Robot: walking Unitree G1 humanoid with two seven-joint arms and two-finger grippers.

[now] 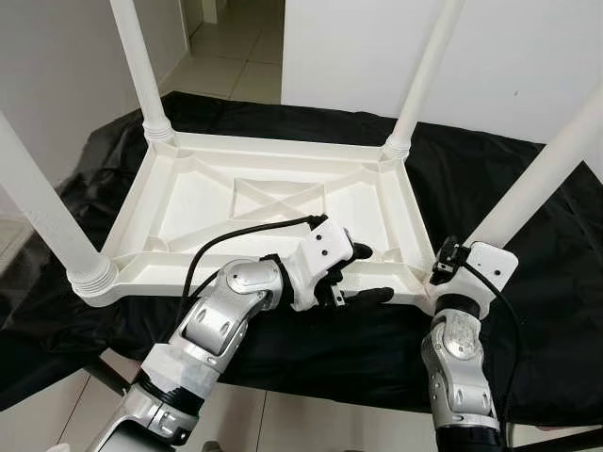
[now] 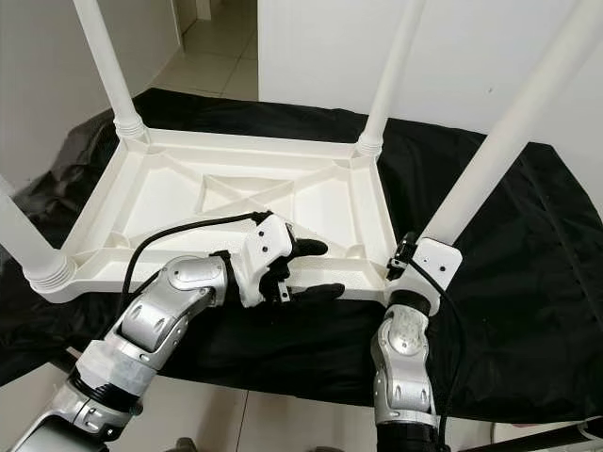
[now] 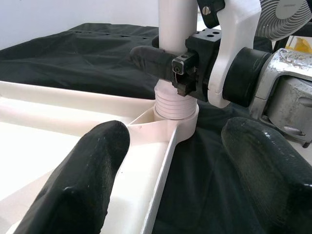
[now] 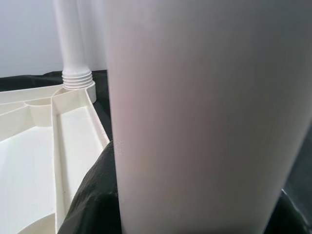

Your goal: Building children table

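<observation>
Leg [image 1: 542, 179] at lower right of the frame rises upright from our clenched right claw [image 1: 445, 263]. Our left claw [image 1: 363, 273] gapes empty at the tabletop [image 1: 179, 202] rim, just left of it.

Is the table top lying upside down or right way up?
Upside down: the table top shows its ribbed underside, and its legs point upward from the corners.

Table [image 1: 179, 202] upside-down on cloth [image 1: 528, 311] — legs [image 1: 137, 66] up.
</observation>
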